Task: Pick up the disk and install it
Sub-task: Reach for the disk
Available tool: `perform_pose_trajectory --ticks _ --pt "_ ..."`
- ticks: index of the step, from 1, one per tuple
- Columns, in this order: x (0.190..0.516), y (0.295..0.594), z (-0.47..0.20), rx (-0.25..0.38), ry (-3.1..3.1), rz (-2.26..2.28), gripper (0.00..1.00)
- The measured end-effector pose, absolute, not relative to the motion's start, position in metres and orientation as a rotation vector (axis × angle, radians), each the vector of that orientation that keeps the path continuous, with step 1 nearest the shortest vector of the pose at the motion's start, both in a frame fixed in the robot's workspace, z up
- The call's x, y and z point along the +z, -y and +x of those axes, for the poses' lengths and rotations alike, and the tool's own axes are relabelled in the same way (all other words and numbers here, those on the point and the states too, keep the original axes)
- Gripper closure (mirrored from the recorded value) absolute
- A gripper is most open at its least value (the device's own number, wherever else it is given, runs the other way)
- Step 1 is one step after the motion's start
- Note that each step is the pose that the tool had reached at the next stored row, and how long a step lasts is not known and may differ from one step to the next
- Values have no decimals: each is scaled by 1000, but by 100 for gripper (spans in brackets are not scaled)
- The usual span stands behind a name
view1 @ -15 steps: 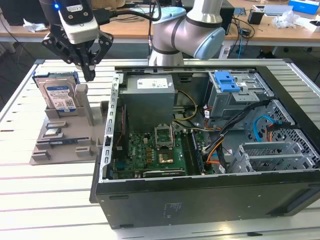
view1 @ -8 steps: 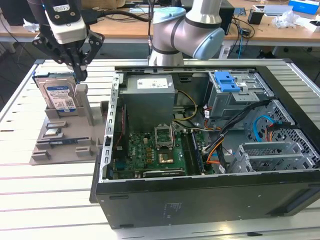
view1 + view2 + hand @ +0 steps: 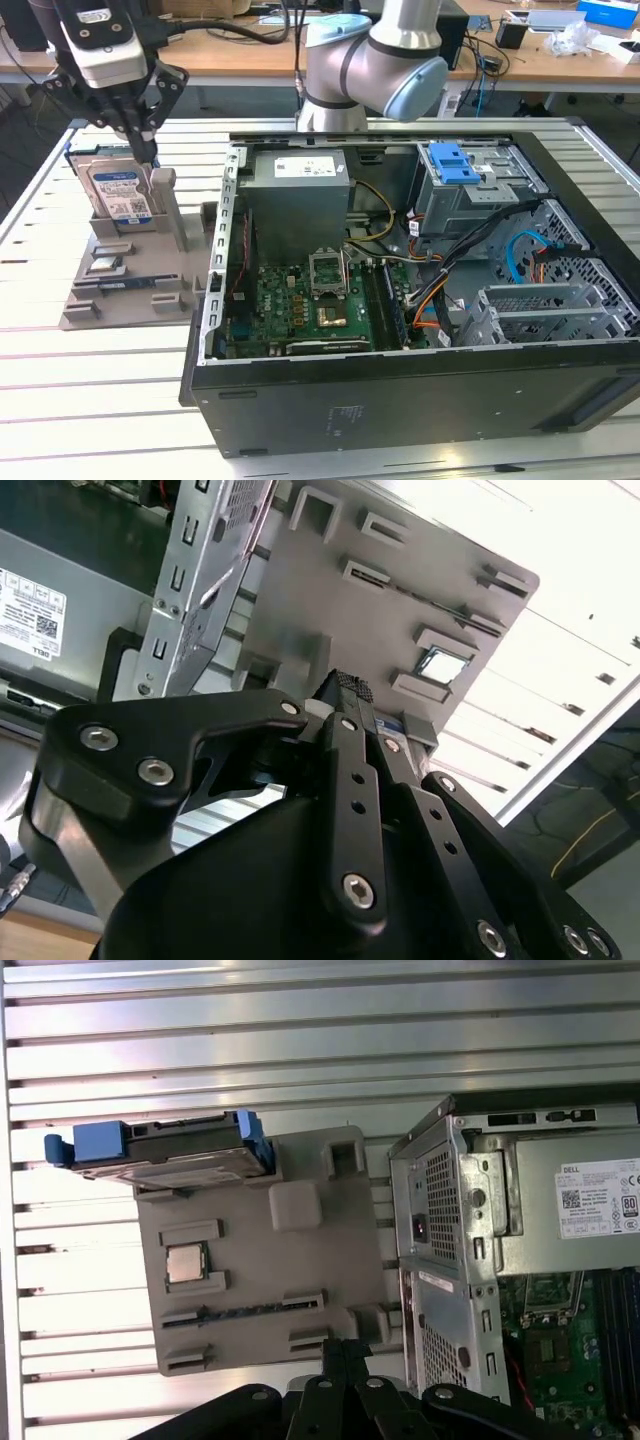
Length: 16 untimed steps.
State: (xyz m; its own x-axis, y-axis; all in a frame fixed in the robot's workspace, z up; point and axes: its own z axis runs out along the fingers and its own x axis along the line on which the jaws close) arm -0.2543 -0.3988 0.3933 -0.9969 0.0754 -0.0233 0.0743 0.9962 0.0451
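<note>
Open computer case (image 3: 400,410) sits on the worktop (image 3: 100,400), right beside the grey holder tray (image 3: 130,310). Disk (image 3: 117,192) stands upright in a slot at the holder tray's far end, blue bracket on its edges. Gripper (image 3: 149,153) hovers above the holder tray at the disk's top corner, fingers closed, gripping nothing.

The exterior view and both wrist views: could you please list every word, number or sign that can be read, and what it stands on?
On the power supply, a white sticker: "DELL" and "80", other print too small to quote.
On the disk, a white-and-blue label: too small to read.
On the computer case, a pale sticker: unreadable.
</note>
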Motion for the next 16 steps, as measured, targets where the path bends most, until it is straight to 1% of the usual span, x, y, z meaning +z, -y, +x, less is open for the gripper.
perform_pose_trajectory --ticks 16 --pt "393 399 -291 69 -3114 116 89"
